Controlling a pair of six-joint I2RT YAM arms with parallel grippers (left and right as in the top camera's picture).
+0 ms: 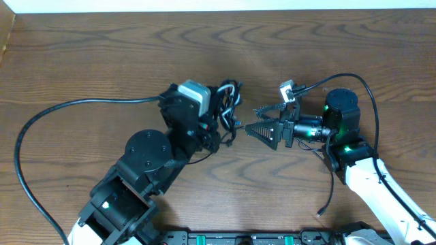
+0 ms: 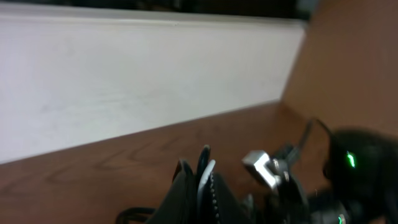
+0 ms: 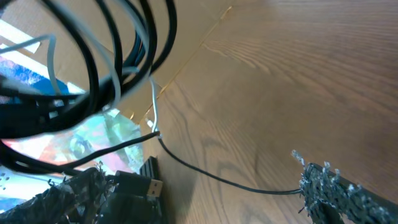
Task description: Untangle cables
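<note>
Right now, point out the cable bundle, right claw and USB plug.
cable bundle [image 1: 227, 102], overhead view, its loops
right claw [image 1: 251, 120], overhead view, between fingertips
USB plug [image 3: 155, 186], right wrist view, metal tip

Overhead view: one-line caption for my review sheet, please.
Left gripper shut on the bunched cables, the open right gripper facing the bundle from beside it, over a wooden table.

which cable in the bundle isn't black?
The white cable, a single pale strand looping through the bundle; the other cables there are black.
</note>
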